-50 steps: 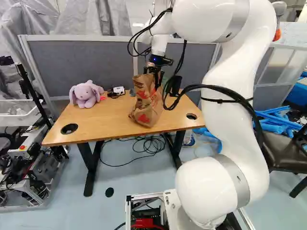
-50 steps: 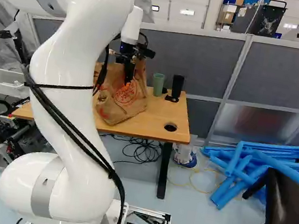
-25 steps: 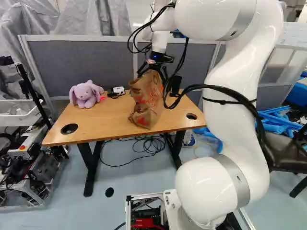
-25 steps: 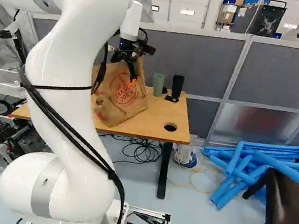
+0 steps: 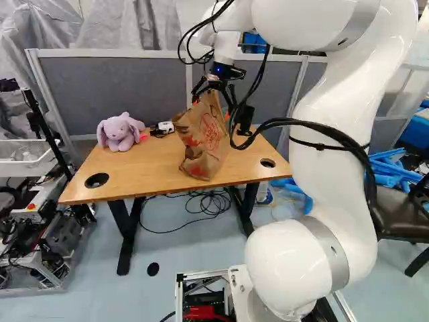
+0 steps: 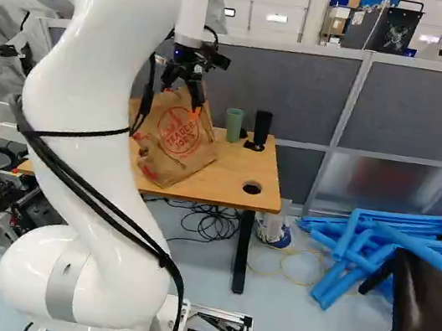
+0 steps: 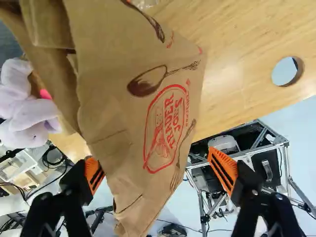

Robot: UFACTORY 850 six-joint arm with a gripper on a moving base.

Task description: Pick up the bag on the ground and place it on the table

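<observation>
A white arm (image 5: 301,261) rises at five o'clock in the left base view before a wooden counter (image 5: 147,173), its end effector (image 5: 214,106) released, fingers spread either side of a brown paper bag (image 5: 205,144) standing there, a plush rabbit (image 5: 118,133) (purple, floppy-eared) at the bag's ten o'clock, a green cup (image 6: 234,125) at two.
</observation>
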